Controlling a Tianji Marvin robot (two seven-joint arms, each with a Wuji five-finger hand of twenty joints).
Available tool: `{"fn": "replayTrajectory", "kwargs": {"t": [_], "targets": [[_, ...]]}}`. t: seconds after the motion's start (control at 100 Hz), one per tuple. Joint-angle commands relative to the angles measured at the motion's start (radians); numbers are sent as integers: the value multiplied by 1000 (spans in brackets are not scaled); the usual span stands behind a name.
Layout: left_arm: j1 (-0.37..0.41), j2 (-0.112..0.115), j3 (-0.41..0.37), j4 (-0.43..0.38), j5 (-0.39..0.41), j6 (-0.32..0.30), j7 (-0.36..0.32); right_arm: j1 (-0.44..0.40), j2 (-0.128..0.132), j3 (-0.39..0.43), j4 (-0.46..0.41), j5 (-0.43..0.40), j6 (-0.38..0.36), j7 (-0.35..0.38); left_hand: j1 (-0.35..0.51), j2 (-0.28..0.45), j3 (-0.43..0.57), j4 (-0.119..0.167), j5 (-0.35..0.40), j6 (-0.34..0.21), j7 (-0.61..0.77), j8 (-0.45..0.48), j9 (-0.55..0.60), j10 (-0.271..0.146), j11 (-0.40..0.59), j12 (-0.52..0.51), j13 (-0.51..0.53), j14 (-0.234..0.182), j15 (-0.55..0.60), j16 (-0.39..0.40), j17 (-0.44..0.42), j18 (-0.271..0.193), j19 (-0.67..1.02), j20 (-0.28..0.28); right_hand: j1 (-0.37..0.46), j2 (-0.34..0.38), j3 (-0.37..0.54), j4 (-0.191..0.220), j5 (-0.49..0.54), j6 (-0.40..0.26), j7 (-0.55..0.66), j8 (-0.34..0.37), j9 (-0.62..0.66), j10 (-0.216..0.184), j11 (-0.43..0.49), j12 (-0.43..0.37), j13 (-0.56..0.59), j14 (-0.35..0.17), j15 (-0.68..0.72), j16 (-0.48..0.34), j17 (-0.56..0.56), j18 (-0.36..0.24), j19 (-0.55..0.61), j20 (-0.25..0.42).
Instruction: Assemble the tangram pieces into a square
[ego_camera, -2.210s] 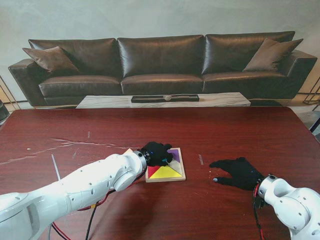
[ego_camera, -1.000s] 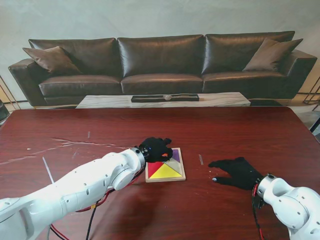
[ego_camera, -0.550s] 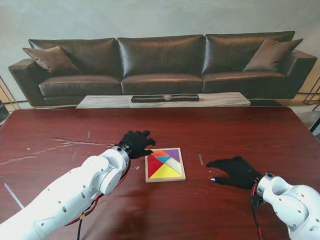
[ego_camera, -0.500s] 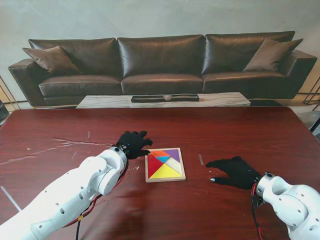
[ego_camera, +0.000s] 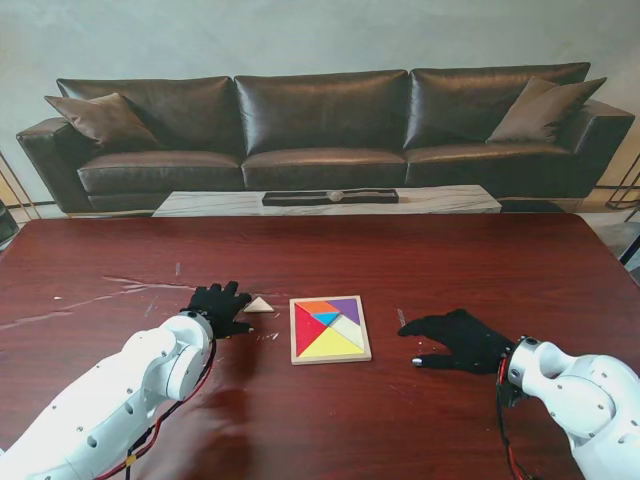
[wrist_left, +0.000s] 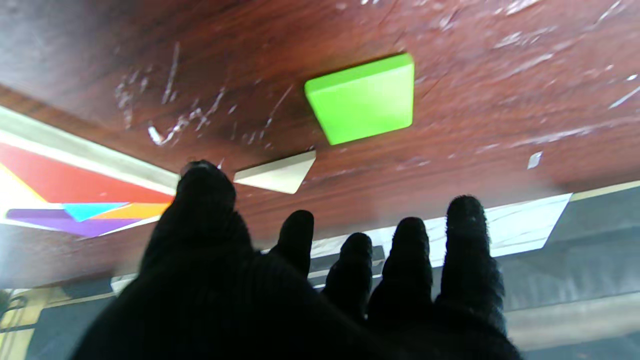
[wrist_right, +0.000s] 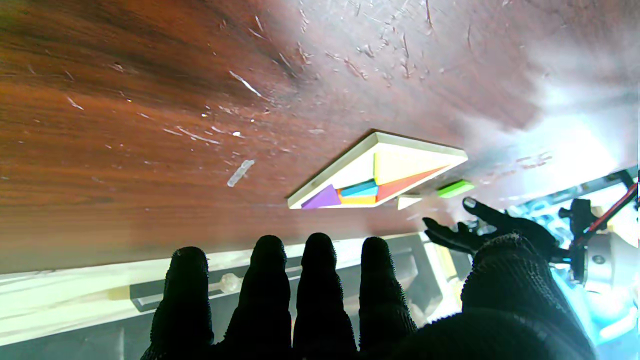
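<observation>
Since earlier, left hand (ego_camera: 217, 305) withdraws to nine o'clock of the tray (ego_camera: 330, 329), fingers (wrist_left: 466, 240) spread, empty. Cream triangle (ego_camera: 259, 304) and green square (wrist_left: 364, 98) lie loose; a clumsy pinch could skid them across the desk (ego_camera: 480, 260).

I'm looking into a home living room, or a space staged as one. At twelve o'clock a long dark leather sofa (ego_camera: 320, 125) stands against a plain pale wall, a brown cushion (ego_camera: 100, 118) at its ten o'clock end and another cushion (ego_camera: 540, 108) at two o'clock. Just in front of it sits a low marble-topped coffee table (ego_camera: 200, 203). Nearest me spreads the scratched, reddish wooden table (ego_camera: 500, 270).
</observation>
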Motion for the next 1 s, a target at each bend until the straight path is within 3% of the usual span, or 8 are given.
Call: {"fn": "replayTrajectory", "kwargs": {"t": [0.0,0.12,0.29,0.54,0.84,0.86,0.94,0.99], "targets": [[5,10,-8,26,-12,6,-3,7,5,-9,2,4,-11,4,-42,-12,3,45,-50,26,-50,-11,-44,47,-53,-12,-51,23,-32,-17,-24,40,-32,-17,-48,-13,-4,21,-34,-11,-18,-12,-41,-12,-15,-9,-36,-24,-8,-10,-6,-13,-15,-21],[-2,10,-12,55,-30,2,4,19,6,-20,13,13,-16,7,-59,-38,6,46,-87,36,-116,-20,-46,48,-86,-49,-94,21,-53,-37,-51,58,-64,-35,-52,-18,-1,22,-34,-12,-21,-13,-39,-14,-15,-9,-35,-24,-4,-12,-6,-10,-17,-22],[-24,10,-1,92,-50,-7,8,23,6,-27,19,20,-15,13,-58,-68,10,48,-80,34,-180,-50,-49,51,-96,-97,-110,14,-60,-47,-58,63,-77,-41,-54,-22,2,22,-33,-11,-23,-13,-35,-16,-14,-10,-32,-21,-2,-13,-6,-7,-18,-22],[-49,22,2,114,-52,-43,-53,7,7,-14,9,21,-11,18,-30,-109,24,50,-77,-3,-181,-76,-45,2,-99,-130,-107,-24,-72,-68,-50,49,-92,-56,-56,-17,6,23,-33,-9,-24,-13,-31,-17,-14,-10,-29,-23,-1,-14,-6,-4,-18,-22],[-68,38,16,129,-44,-90,-136,-7,6,-6,-5,20,2,23,31,-164,116,41,-71,-27,-124,0,0,-67,-38,-62,-25,-91,-37,-99,22,-51,-52,-95,-54,-4,9,23,-36,-5,-28,-13,-30,-20,-15,-11,-28,-23,-1,-14,-10,4,-16,-21],[-69,39,17,131,-44,-91,-139,-8,6,-6,-5,20,2,23,4,-188,204,31,-72,-30,-100,-2,5,-73,-19,-79,-19,-96,-28,-108,28,-61,-42,-107,-54,-3,9,23,-36,-4,-28,-13,-29,-19,-15,-11,-29,-23,-2,-14,-10,4,-16,-21],[-70,41,18,135,-46,-98,-148,-11,6,-4,-8,17,3,21,18,-206,251,29,-47,-38,-78,2,28,-88,19,-66,7,-101,-11,-101,51,-81,-29,-103,-55,3,9,23,-35,-5,-29,-12,-29,-19,-15,-11,-28,-24,-2,-14,-10,5,-14,-21],[-70,43,20,135,-45,-101,-157,-12,6,-3,-10,17,4,21,15,-229,334,20,-29,-50,-41,2,62,-95,64,-68,36,-99,9,-95,77,-106,-16,-98,-53,4,10,23,-36,-4,-29,-12,-30,-19,-16,-11,-29,-24,-2,-14,-11,4,-14,-21]]}}
